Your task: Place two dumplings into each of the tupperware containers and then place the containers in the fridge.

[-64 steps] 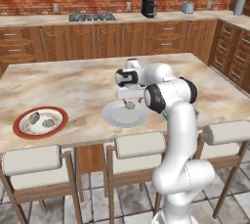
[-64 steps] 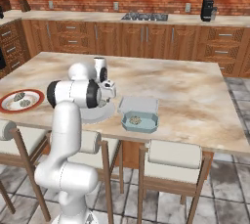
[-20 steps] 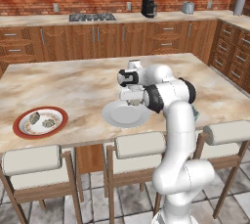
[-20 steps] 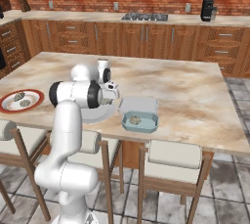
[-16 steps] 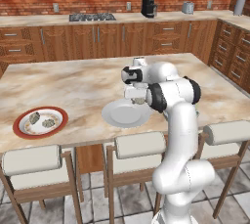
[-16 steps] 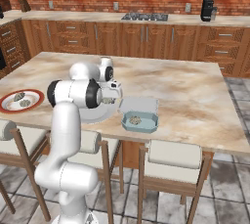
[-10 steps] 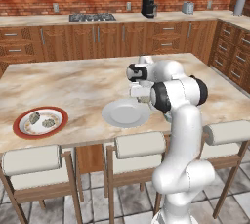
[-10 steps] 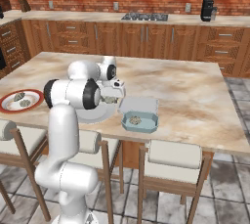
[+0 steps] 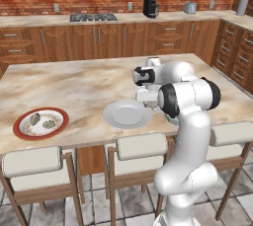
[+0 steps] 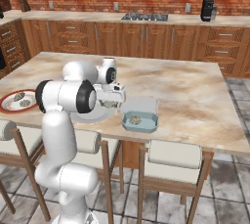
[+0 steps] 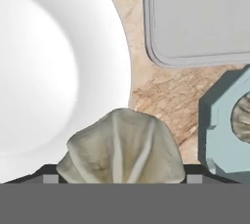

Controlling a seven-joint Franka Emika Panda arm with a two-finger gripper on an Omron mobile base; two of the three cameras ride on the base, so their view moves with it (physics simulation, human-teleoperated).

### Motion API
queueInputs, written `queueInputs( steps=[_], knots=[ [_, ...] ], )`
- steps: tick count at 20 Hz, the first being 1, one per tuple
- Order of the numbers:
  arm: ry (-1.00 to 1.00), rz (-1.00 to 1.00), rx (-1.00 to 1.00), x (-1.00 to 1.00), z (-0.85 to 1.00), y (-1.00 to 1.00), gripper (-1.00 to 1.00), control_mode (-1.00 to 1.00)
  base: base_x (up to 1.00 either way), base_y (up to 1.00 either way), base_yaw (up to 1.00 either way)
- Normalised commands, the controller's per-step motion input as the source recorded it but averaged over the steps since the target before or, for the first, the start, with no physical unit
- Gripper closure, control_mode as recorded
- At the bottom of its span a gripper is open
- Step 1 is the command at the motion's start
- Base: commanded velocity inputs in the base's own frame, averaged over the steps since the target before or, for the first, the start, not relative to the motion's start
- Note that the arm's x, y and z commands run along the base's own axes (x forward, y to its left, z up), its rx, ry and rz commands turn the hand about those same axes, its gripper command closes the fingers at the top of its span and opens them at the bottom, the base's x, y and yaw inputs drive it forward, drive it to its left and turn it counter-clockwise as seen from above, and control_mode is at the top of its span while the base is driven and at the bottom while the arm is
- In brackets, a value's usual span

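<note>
Beige dumpling (image 11: 122, 145) gripped in hand (image 11: 119, 179), jaws wide; beside white plate (image 11: 44, 61); no legible writing.

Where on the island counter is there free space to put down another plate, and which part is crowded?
Bare marble lies between the red-rimmed plate and the pale grey plate, and across the far half of the counter. It is crowded at the near edge, where the grey plate, gripper and both containers sit close.
</note>
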Motion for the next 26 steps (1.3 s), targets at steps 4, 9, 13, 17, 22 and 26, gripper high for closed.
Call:
queueInputs(
  steps=[4,9,13,17,22,26],
  knots=[
    [0.00,0.00,0.00,-0.31,0.00,-0.01,1.00,-1.00,0.00,0.00,0.00],
    [0.00,0.00,0.00,-0.23,0.00,0.00,1.00,-1.00,0.00,0.00,0.00],
    [0.00,0.00,0.00,-0.01,0.00,-0.42,1.00,-1.00,0.00,0.00,0.00],
    [0.00,0.00,0.00,0.00,0.00,-0.73,1.00,-1.00,0.00,0.00,0.00],
    [0.00,0.00,0.00,0.20,0.00,-0.65,1.00,-1.00,0.00,0.00,0.00],
    [0.01,0.00,0.00,0.12,0.00,-0.64,1.00,-1.00,0.00,0.00,0.00]
  ],
)
